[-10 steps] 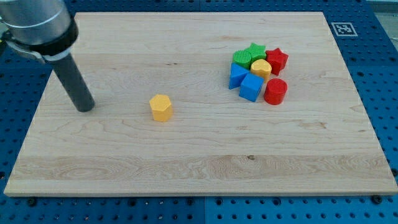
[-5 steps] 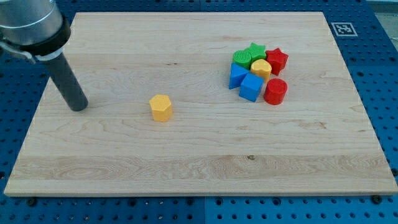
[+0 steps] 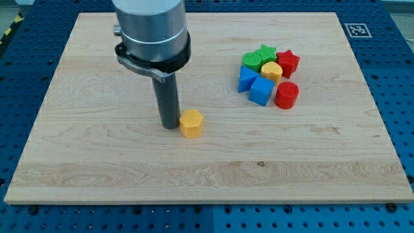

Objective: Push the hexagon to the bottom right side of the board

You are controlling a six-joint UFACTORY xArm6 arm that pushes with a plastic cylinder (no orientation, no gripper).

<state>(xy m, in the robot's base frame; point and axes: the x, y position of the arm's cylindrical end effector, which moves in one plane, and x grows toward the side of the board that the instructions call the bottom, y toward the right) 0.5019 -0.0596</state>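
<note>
A yellow hexagon block (image 3: 191, 123) lies on the wooden board (image 3: 97, 162), a little left of the middle. My tip (image 3: 170, 125) stands right against the hexagon's left side, touching it. The dark rod rises from there to the arm's grey body at the view's top.
A cluster of blocks sits at the upper right of the board: a green star (image 3: 264, 54), a red star (image 3: 288, 62), a yellow block (image 3: 272, 70), two blue blocks (image 3: 247, 78) (image 3: 261, 90) and a red cylinder (image 3: 286, 95). A marker tag (image 3: 356, 30) lies beyond the board's top right corner.
My tip has moved from the board's left side rightward to the hexagon. The hexagon has shifted right and slightly down from where it lay.
</note>
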